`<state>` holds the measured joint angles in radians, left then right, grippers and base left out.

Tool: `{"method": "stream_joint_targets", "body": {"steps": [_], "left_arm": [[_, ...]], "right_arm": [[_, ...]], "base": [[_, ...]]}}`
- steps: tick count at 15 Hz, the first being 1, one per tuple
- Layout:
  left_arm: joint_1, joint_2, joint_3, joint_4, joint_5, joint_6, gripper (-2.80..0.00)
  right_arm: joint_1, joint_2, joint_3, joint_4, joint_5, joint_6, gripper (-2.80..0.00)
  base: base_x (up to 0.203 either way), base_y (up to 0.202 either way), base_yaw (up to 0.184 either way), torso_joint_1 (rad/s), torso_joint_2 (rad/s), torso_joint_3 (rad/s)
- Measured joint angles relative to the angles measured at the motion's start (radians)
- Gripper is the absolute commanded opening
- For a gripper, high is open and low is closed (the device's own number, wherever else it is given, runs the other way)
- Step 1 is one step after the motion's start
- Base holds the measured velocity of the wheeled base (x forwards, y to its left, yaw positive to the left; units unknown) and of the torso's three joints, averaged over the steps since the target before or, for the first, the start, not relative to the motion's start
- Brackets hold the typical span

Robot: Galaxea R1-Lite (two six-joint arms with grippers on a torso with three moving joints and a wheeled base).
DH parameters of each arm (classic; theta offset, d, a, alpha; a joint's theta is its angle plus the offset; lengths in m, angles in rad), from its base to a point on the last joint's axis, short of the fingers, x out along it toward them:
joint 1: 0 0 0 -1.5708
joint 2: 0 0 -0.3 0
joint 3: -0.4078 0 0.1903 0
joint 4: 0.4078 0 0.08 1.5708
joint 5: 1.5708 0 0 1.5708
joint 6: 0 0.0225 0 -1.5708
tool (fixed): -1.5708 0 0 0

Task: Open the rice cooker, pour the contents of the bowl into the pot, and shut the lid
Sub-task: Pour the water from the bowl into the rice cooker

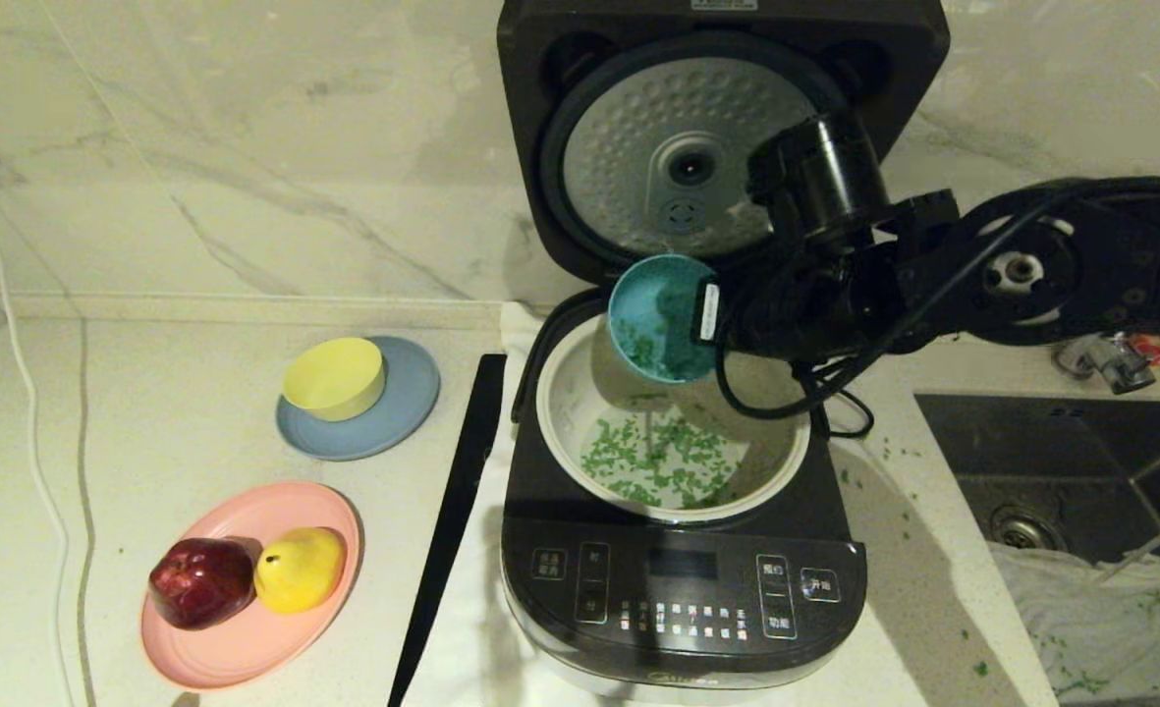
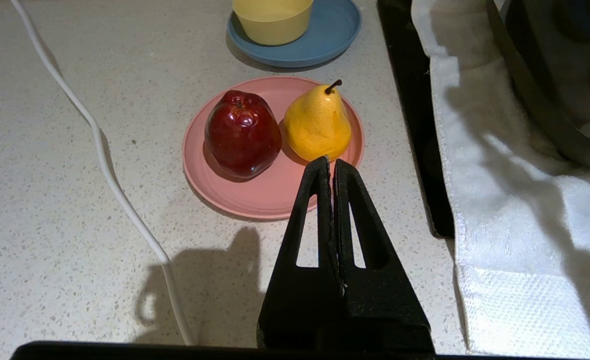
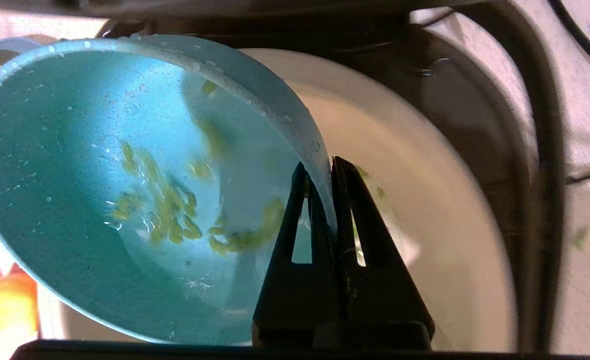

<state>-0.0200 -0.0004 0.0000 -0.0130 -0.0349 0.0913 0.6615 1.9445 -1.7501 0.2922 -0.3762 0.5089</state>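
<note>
The dark grey rice cooker [image 1: 683, 589] stands with its lid [image 1: 678, 167] swung up, dimpled silver underside facing me. Its cream-white pot [image 1: 570, 403] holds scattered green bits [image 1: 663, 462]. Above the pot's back edge the teal bowl [image 1: 660, 316] is tipped on its side, mouth toward me, a few green bits [image 3: 175, 220] still clinging inside. My right gripper [image 3: 319, 172] is shut on the bowl's rim [image 3: 295, 135]. Parked low over the counter, my left gripper [image 2: 330, 161] is shut and empty near the pink plate.
A pink plate [image 1: 246, 648] carries a red apple [image 1: 201, 581] and a yellow pear [image 1: 300, 568]. A yellow bowl [image 1: 334, 378] sits on a blue plate [image 1: 413, 403]. A white towel [image 2: 514, 220] lies under the cooker. The sink [image 1: 1080, 471] is at right, a white cable [image 2: 100, 155] at left.
</note>
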Motion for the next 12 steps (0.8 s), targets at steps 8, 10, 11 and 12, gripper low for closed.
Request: {"method": "stream_joint_targets", "body": {"steps": [8,10,11,12], "left_arm": [[0.000,0.000,0.000,0.000,0.000,-0.001,-2.80],[0.000,0.000,0.000,0.000,0.000,-0.001,-2.80],[0.000,0.000,0.000,0.000,0.000,0.000,-2.80],[0.000,0.000,0.000,0.000,0.000,-0.001,-2.80]], "right_arm": [[0.057,-0.050,0.392,-0.665,-0.211,-0.239,-2.80],[0.069,-0.059,0.475,-0.834,-0.246,-0.317,-2.80],[0.077,-0.058,0.516,-0.928,-0.266,-0.368,-2.80],[0.086,-0.054,0.555,-1.028,-0.276,-0.422,-2.80]], "base": [[0.000,0.000,0.000,0.000,0.00,0.000],[0.000,0.000,0.000,0.000,0.00,0.000],[0.000,0.000,0.000,0.000,0.00,0.000],[0.000,0.000,0.000,0.000,0.00,0.000]]}}
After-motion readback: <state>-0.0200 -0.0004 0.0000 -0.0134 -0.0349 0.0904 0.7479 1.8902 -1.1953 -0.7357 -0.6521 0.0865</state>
